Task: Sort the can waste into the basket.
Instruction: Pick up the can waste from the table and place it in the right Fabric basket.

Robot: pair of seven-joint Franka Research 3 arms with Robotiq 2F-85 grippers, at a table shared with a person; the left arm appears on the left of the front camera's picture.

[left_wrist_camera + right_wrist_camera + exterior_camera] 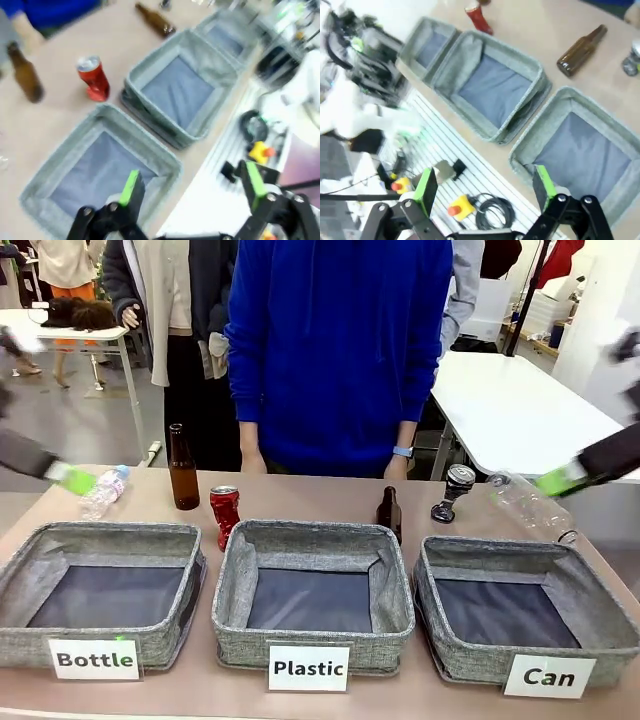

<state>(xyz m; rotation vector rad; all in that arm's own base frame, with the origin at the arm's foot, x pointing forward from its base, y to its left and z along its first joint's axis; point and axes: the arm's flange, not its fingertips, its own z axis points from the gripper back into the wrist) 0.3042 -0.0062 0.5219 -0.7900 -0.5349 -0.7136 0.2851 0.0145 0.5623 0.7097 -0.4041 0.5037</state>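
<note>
- The red can (224,512) stands upright on the table (330,498), at 11 o'clock from the Plastic basket (240,640) and just beyond the gap between that and the Bottle basket (20,645).
- The dark can (457,490) stands at 11 o'clock from the Can basket (460,655), just past its far rim. Both cans are outside that basket.
- A clear bottle (530,505) lies at 3 o'clock from the dark can, and a short brown bottle (389,512) stands at its 9 o'clock.
- A tall brown bottle (182,468) stands at 10 o'clock from the red can, with another clear bottle (105,490) lying farther out at 9 o'clock.
- The left gripper (192,185) is spread wide and released, with nothing between its fingers. One finger hangs over the near edge of the Bottle basket.
- The right gripper (485,185) is also released, jaws wide and gripping nothing, above the near edge of the Can basket.
- A person (335,350) in a blue top stands at 12 o'clock across the table.
</note>
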